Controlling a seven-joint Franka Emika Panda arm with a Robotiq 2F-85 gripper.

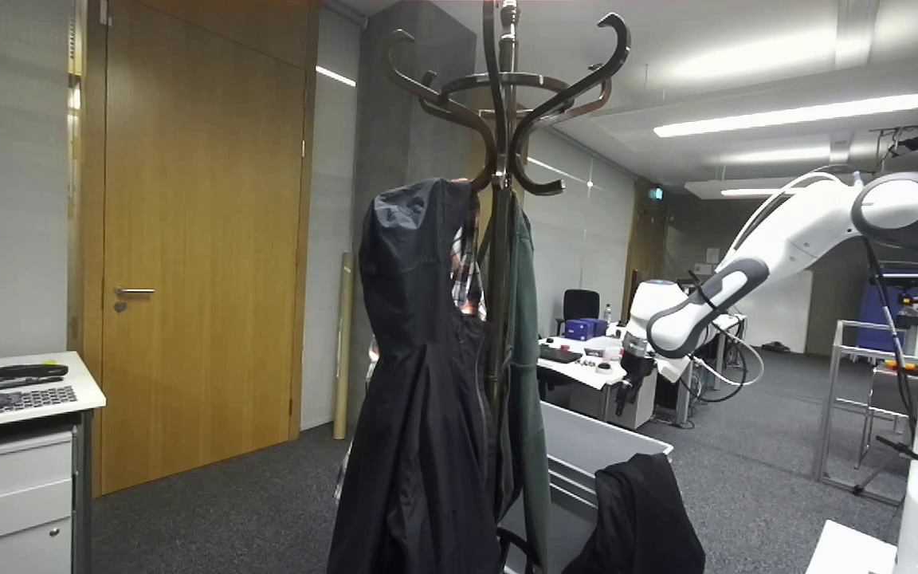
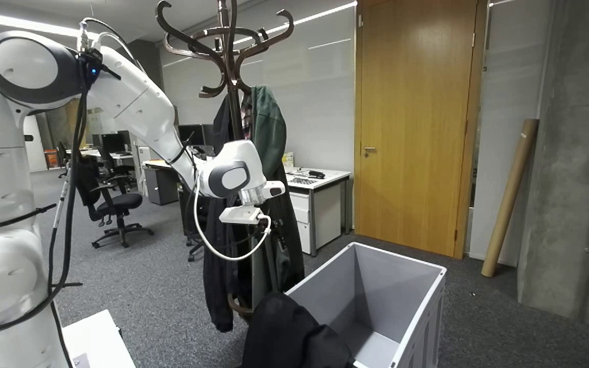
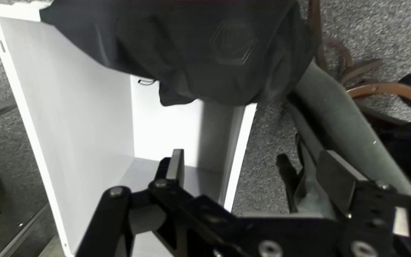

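Grey crate (image 2: 395,273): hand (image 3: 253,157) could pass down open top at end away from black garment (image 2: 294,335), which blocks other end. Green jacket (image 2: 270,125), coat stand (image 2: 233,110) crowd one long side.

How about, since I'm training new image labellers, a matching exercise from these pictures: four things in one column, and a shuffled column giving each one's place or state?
Things
1. hand
2. grey bin
3. green garment
4. cardboard tube

Places and states
A. hanging on the coat stand
B. standing on end near the wooden door
C. open
D. partly covered by black cloth

Right pairs: 1-C, 2-D, 3-A, 4-B
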